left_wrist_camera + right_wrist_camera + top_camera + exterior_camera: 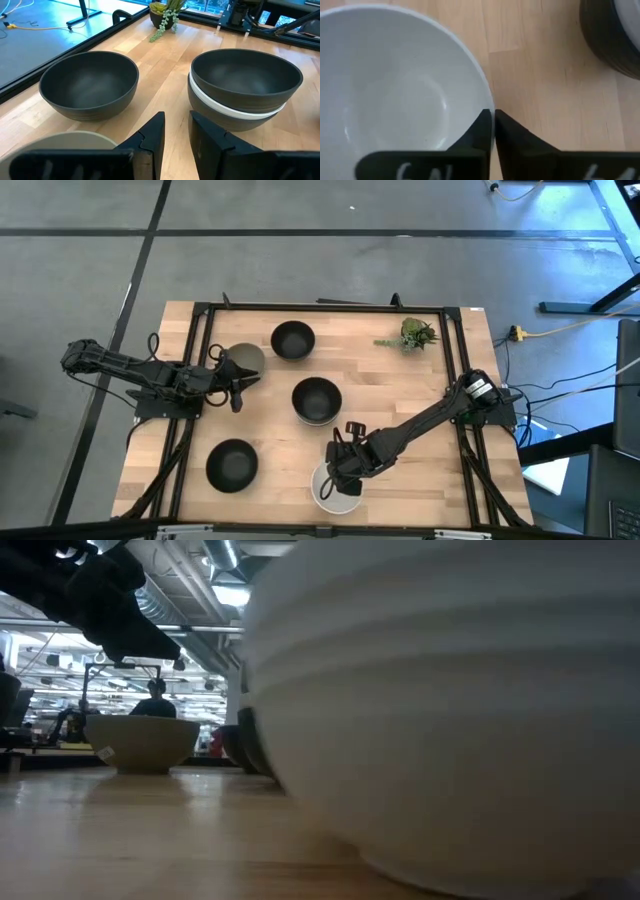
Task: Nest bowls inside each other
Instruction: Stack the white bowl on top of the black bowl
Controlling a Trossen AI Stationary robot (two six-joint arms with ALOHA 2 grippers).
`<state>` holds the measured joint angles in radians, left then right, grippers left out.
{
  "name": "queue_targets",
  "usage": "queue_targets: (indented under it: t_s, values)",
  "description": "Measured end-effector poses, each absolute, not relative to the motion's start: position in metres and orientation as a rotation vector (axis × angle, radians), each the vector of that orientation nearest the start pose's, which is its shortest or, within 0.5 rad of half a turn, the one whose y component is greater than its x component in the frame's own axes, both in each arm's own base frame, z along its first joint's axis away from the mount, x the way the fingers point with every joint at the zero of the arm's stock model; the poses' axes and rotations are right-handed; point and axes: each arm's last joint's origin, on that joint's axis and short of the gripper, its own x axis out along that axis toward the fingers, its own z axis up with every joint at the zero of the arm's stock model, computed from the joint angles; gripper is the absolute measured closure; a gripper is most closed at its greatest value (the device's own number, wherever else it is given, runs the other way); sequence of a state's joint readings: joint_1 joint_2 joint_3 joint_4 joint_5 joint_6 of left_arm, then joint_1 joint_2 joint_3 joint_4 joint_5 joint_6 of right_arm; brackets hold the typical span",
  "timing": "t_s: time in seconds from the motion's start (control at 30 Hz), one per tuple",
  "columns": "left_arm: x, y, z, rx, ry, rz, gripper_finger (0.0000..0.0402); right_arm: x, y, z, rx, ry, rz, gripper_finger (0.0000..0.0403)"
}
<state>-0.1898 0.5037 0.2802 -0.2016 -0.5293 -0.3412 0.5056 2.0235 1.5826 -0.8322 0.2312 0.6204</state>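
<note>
My right gripper (493, 125) is shut on the rim of a white bowl (325, 495) near the table's near edge; this bowl fills the low view (450, 710). My left gripper (177, 127) is open and holds nothing. It hangs well above the table beside the grey-green bowl (245, 358), which stands on its base at the table's left (65, 145). In front of it stand a single black bowl (87, 82) and a stack (245, 87) of a black bowl in a white one in another black one. One more black bowl (231, 464) stands near left. My right gripper has the white bowl's rim (489, 102) on its far side, one finger inside the bowl and one outside. The fingers come from above, slanting in from the table's right. In the low view the bowl's base (480, 875) seems to sit on the table. My left gripper's outer finger (152, 137) is higher than the grey-green bowl and does not touch it.
A small green plant in a dark pot stands near the table's far right corner. A black frame (330, 306) runs around the tabletop. Bare wood lies between the stack and the plant and along the right side. A person (155, 700) shows far behind the table.
</note>
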Motion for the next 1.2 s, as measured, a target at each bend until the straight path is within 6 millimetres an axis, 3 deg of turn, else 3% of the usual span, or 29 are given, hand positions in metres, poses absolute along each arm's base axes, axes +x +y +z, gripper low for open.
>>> queue_targets:
  t_s: [0.4, 0.57, 0.97, 1.2]
  values:
    - [0.126, -0.009, 0.197, -0.183, 0.338, 0.398, 0.032, 0.366, 0.185, 0.199, 0.125, 1.227, -0.128, 0.0397]
    - [0.126, -0.009, 0.197, -0.183, 0.338, 0.398, 0.032, 0.37, 0.177, 0.21, 0.095, 1.252, -0.134, 0.0399]
    - [0.126, -0.009, 0.197, -0.182, 0.338, 0.398, 0.032, 0.387, 0.15, 0.273, -0.006, 1.223, -0.09, 0.0399]
    - [0.126, -0.009, 0.197, -0.205, 0.334, 0.401, 0.032, 0.393, 0.118, 0.322, -0.099, 1.143, -0.156, 0.04]
